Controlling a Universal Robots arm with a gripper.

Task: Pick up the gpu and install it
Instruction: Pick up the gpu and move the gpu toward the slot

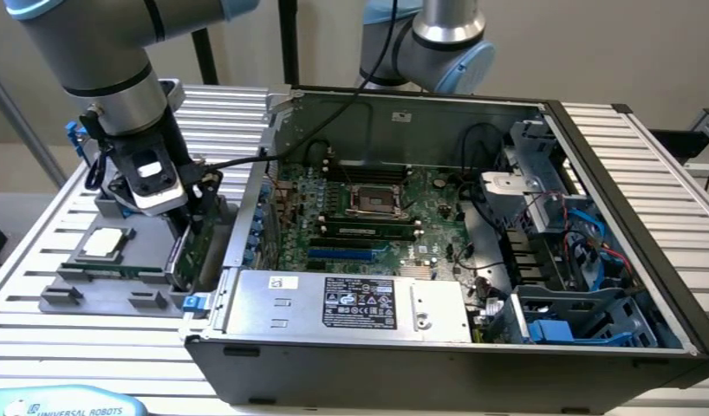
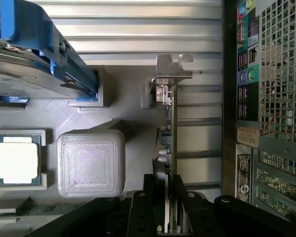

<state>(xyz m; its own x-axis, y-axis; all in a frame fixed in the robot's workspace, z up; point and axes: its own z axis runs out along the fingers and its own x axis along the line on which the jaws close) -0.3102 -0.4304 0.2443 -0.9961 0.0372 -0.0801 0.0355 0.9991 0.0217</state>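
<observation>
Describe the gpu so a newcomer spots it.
Beside the open computer case, on the exterior view's left, sits a gray tray. The gpu stands on edge there under the hand: thin green board with silver bracket, unlike the flat square chip.

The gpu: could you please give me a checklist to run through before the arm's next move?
1. The gripper lined up with the gpu: ok, it sits over the card's edge.
2. The gpu upright in the gray holder: ok.
3. Firm hold on the gpu: cannot tell.
4. The chip and the hard drive apart from the gpu: ok.
5. The case open on top: ok.
6. The blue slot inside the case free: ok, nothing stands in it.
</observation>
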